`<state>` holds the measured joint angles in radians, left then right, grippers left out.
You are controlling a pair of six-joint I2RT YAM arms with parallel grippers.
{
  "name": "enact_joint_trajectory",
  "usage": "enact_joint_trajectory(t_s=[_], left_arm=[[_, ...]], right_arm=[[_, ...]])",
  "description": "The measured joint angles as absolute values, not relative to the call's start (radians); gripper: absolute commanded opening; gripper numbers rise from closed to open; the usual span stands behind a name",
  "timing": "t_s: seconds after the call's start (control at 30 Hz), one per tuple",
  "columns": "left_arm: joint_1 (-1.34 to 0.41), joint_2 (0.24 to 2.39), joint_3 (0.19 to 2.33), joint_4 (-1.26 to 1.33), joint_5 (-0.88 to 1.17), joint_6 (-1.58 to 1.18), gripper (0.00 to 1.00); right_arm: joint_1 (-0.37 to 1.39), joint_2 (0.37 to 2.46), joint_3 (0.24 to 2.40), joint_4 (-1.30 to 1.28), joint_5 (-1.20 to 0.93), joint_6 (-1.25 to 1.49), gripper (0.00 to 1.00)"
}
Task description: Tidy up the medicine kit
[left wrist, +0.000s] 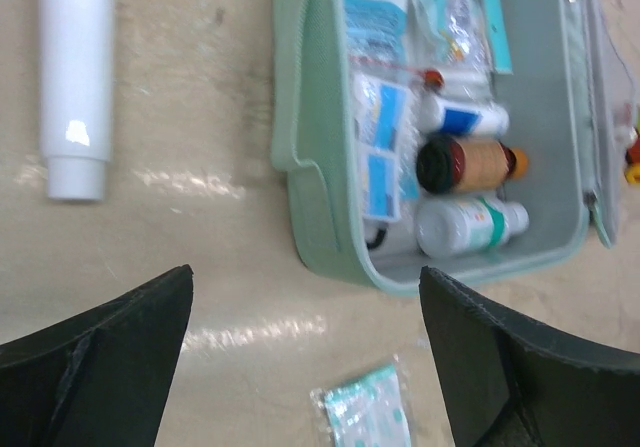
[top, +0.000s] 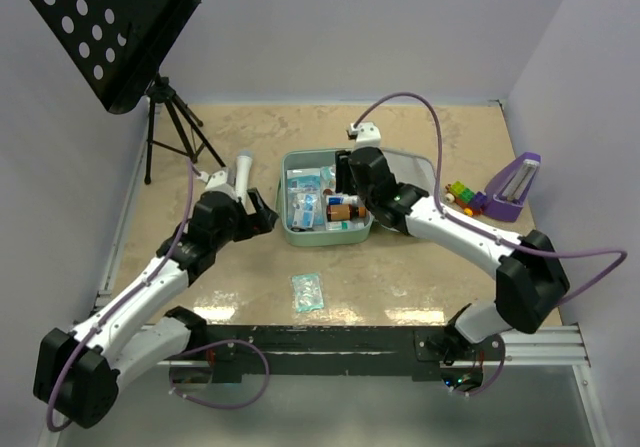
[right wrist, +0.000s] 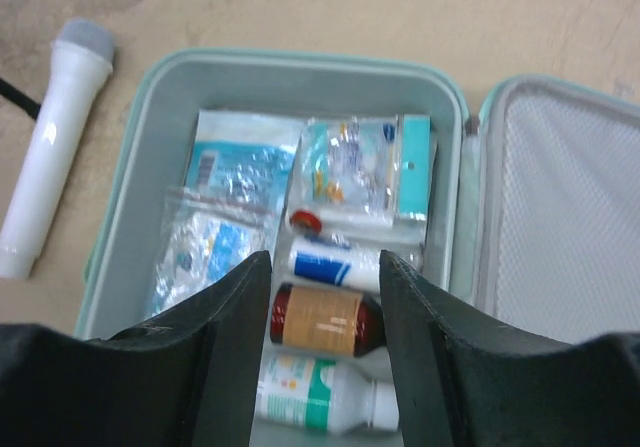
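Spread wide and empty, left gripper (left wrist: 305,272) hangs over the table (left wrist: 200,237) just left of the open medicine kit (left wrist: 300,137). The right gripper (right wrist: 323,259) hovers half-parted, holding nothing, above its bottles (right wrist: 320,322). A loose packet (left wrist: 365,407) lies on the kit's near side and looks flat, so pinching one edge should lift it best.

A beige tabletop (top: 420,277) is being occupied by the open medicine kit (top: 330,237) at centre, a white tube (top: 243,167) just left, a sealed packet (top: 308,292) toward the near edge, a purple wedge (top: 515,189) beside coloured blocks (top: 462,195) at right, and a tripod (top: 175,132) far left.
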<state>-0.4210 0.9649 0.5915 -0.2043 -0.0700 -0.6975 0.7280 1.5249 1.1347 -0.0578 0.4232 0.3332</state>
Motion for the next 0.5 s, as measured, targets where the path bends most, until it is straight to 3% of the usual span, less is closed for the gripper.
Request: enact_joint_trajectory(t_s=[0.3,0.5], left_arm=[[-0.724,0.881,0.503,-0.216,-0.023,-0.751,1.00],[-0.767,0.851,0.402,-0.244,0.009,-0.817,0.97]], right_arm=[[0.734,1.282,0.865,-0.060,0.282,0.408,0.52],[0.734,1.164,0.784,-0.066,0.226,0.484,0.52]])
